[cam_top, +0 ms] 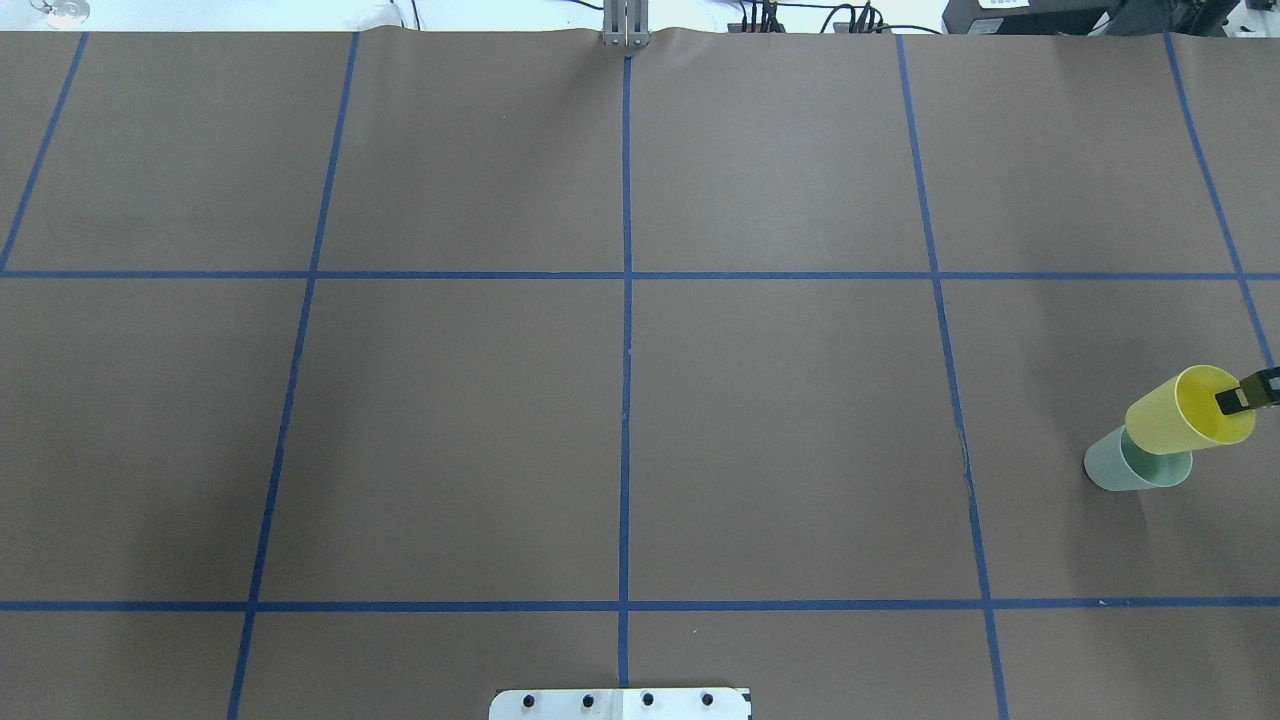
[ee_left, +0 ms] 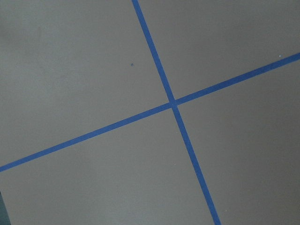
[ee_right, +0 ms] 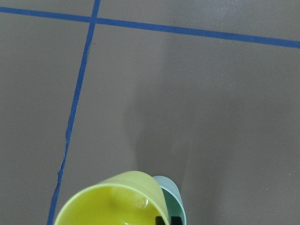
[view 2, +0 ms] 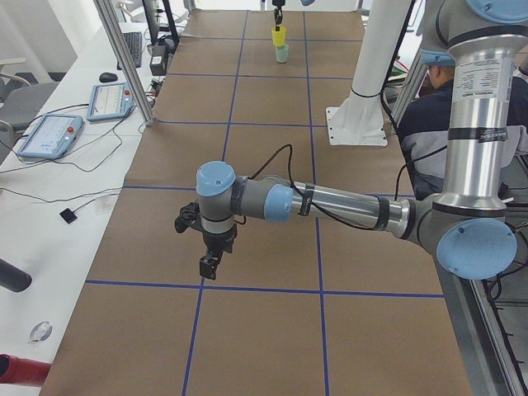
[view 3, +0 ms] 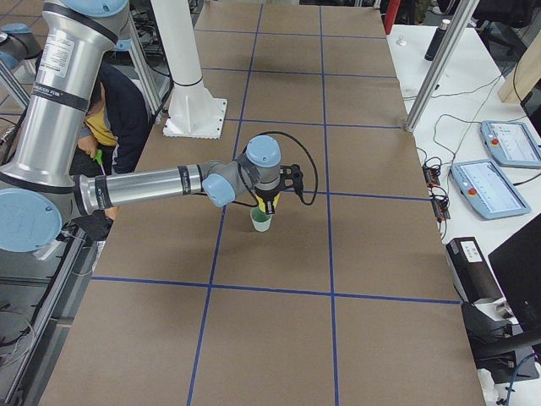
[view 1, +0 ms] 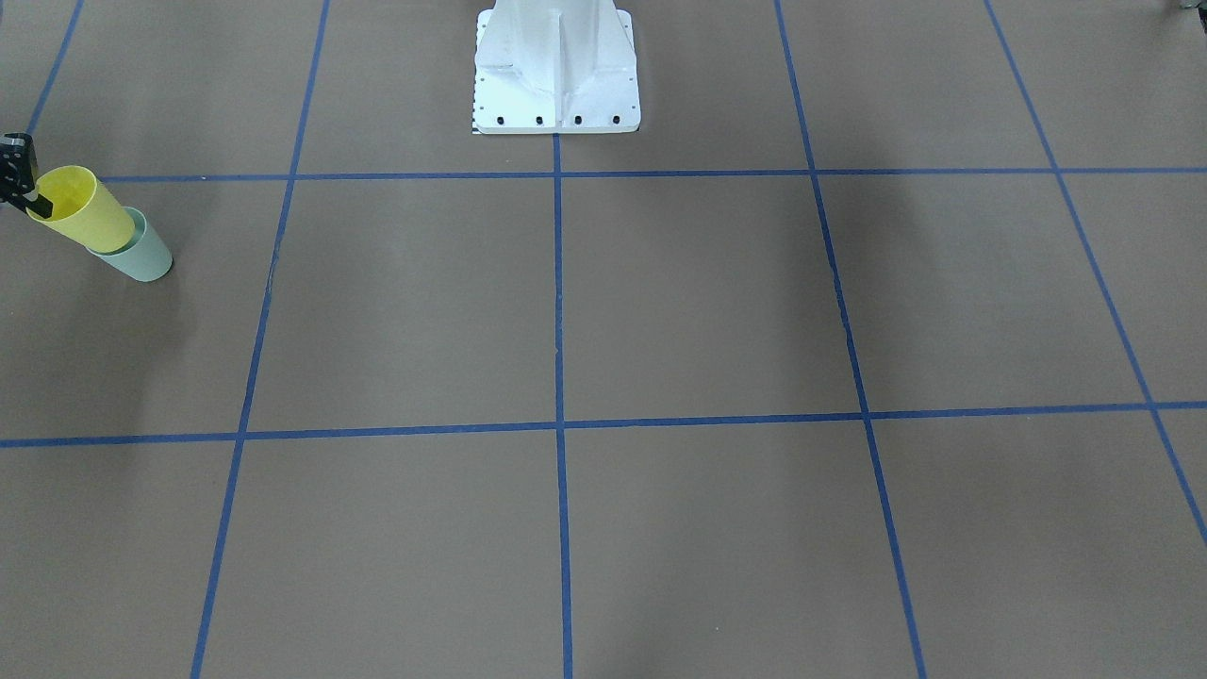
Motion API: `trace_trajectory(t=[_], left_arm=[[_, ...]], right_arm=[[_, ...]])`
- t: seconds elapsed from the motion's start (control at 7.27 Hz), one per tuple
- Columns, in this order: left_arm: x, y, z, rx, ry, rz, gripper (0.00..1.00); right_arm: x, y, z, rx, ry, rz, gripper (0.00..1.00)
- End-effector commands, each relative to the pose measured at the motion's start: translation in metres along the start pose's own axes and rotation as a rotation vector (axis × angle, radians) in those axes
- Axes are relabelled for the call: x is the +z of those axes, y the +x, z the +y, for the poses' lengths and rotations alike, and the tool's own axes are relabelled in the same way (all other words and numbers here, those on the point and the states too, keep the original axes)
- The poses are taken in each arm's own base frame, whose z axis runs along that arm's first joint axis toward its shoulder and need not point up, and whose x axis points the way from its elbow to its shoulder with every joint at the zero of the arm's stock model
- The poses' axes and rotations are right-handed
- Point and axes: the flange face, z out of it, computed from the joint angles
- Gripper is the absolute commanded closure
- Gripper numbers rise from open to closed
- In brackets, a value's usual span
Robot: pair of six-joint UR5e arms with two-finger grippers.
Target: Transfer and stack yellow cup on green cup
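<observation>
The yellow cup (cam_top: pixel 1185 410) is held with its base just above the mouth of the green cup (cam_top: pixel 1125 468), which stands on the brown table near its right end. In the front-facing view the yellow cup (view 1: pixel 83 212) is over the green cup (view 1: pixel 141 253) at the far left. My right gripper (cam_top: pixel 1243 400) pinches the yellow cup's rim, with one black finger (view 1: pixel 28 191) inside the cup. The right wrist view shows the yellow cup (ee_right: pixel 112 201) and the green rim (ee_right: pixel 174 197) behind it. My left gripper (view 2: pixel 209 266) hangs over bare table far from the cups; it is open.
The white robot pedestal (view 1: pixel 556 75) stands at the table's middle back. Blue tape lines (ee_left: pixel 173 103) grid the brown table. A seated person (view 2: pixel 429 115) is beside the robot. Tablets (view 2: pixel 49 136) and cables lie on a side bench.
</observation>
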Motion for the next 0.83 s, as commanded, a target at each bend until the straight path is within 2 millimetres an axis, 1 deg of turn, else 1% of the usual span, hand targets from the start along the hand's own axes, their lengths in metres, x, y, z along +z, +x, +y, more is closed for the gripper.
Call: trace_trajectory(t=[0.0, 0.55, 0.69], left_arm=[[0.0003, -0.0001, 0.0005, -0.001, -0.001, 0.0, 0.0], [0.0008, -0.0003, 0.0006, -0.001, -0.001, 0.002, 0.0], [0.0063, -0.0018, 0.0083, -0.006, -0.012, 0.001, 0.0]], right_arm=[[0.0089, 0.0015, 0.0096, 0.004, -0.024, 0.013, 1.0], [0.0126, 0.0033, 0.0097, -0.002, -0.015, 0.048, 1.0], [0.0125, 0.0028, 0.0091, -0.003, -0.014, 0.047, 1.0]])
